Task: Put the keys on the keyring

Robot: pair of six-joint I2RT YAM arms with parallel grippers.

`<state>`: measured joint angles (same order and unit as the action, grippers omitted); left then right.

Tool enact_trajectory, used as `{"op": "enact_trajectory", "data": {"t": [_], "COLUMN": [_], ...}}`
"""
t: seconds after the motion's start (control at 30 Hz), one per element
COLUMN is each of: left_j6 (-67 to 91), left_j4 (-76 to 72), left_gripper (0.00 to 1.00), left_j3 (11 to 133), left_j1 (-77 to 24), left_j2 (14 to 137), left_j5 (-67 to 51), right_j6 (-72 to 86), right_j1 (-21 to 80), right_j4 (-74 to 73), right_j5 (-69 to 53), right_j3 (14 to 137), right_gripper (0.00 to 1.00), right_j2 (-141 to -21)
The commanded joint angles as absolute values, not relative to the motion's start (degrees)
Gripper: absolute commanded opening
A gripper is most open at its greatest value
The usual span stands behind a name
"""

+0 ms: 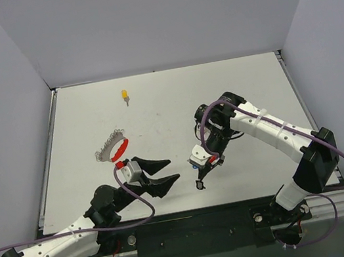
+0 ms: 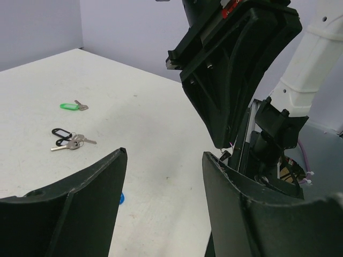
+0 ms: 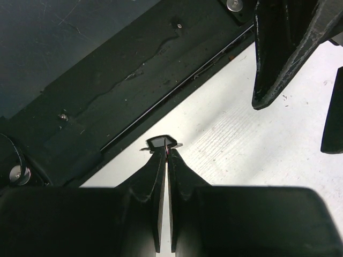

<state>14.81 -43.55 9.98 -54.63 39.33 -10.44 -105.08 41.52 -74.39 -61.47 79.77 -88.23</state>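
Left gripper (image 1: pixel 174 169) gapes wide, holding nothing; the keyring (image 1: pixel 112 150) lies behind its fingers, near the wrist and untouched; right gripper (image 1: pixel 200 184) is pinched together; yellow-tagged key (image 1: pixel 125 96) well apart, at the table's far side.

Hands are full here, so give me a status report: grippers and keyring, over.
Left gripper open, empty. Right gripper shut, tilted well over. Wire keyring with red arc lies apart from both. Nothing seen blocking it.

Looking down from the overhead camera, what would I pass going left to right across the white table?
The keyring with its red arc → yellow-tagged key → left arm's fingers, open → right arm's fingers, shut.
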Motion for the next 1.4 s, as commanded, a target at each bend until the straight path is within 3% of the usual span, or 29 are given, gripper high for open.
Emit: {"op": "enact_trajectory", "data": {"t": [0.0, 0.93, 1.2, 1.37], "left_j6": [13.1, 13.6, 14.0, 13.2], "left_j4": [-46.3, -45.3, -39.0, -38.4], "left_gripper": [0.68, 0.68, 0.71, 0.71], "left_j3": [9.2, 7.7, 8.0, 8.5], "left_j1": [-54.3, -54.3, -54.3, -54.3], "left_j2": [38.7, 36.3, 31.6, 31.6], "left_j5": [-11.2, -7.6, -1.6, -0.4], "right_j6": [-106.0, -103.3, -93.8, -88.7], "right_j1": [41.8, 40.9, 20.1, 0.1], "right_j4": [-90.2, -90.1, -89.9, -88.9], "right_j5": [-63.2, -63.6, -63.6, -59.6], "right_j3": [80.1, 80.2, 74.1, 68.9], "right_gripper": [0.00, 0.00, 0.00, 0.00], "right_j2": [-87.0, -88.7, -86.9, -86.0]}}
